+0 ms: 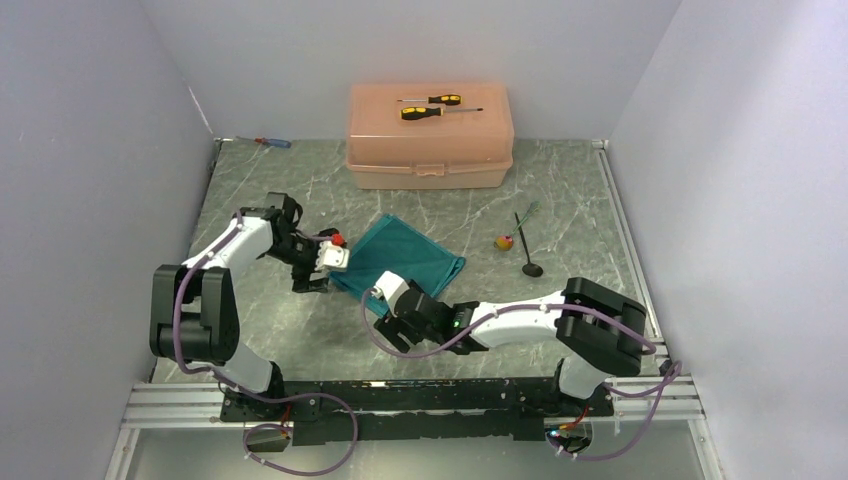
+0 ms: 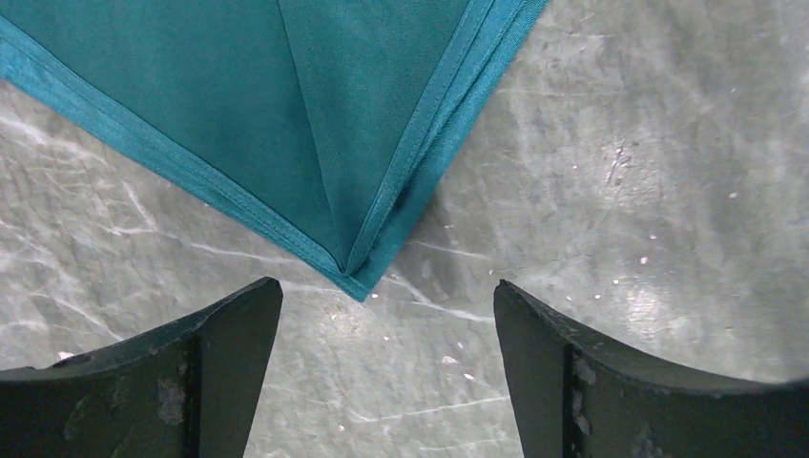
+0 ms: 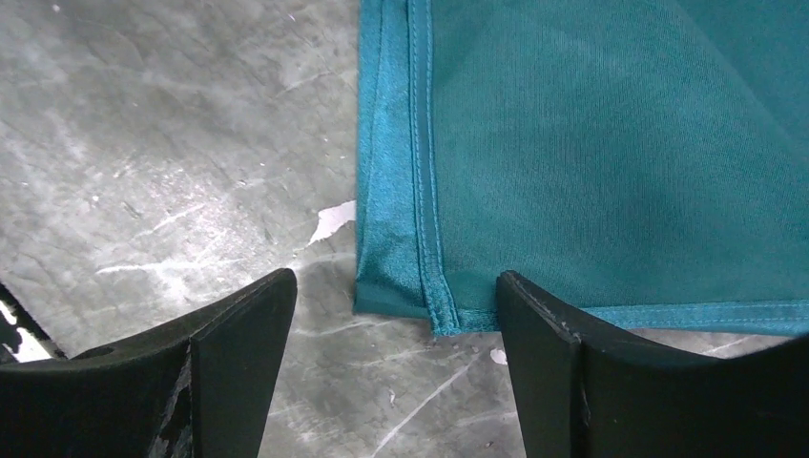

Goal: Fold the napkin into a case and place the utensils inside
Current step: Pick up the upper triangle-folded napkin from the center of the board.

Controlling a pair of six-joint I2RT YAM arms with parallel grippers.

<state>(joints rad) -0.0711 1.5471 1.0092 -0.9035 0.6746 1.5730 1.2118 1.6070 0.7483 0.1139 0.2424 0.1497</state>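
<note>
The left gripper point(image 2: 386, 296) is held open with nothing gripped, and a folded corner of the napkin point(image 2: 286, 114) is seen just ahead of its gap. The right gripper point(image 3: 396, 286) is likewise spread open, another napkin corner being seen between its jaws.

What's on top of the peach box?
On the peach box lid lie a shorter yellow-and-black screwdriver and, nearer the arms, a longer screwdriver of the same colours. The lid is shut, so anything inside is hidden.
</note>
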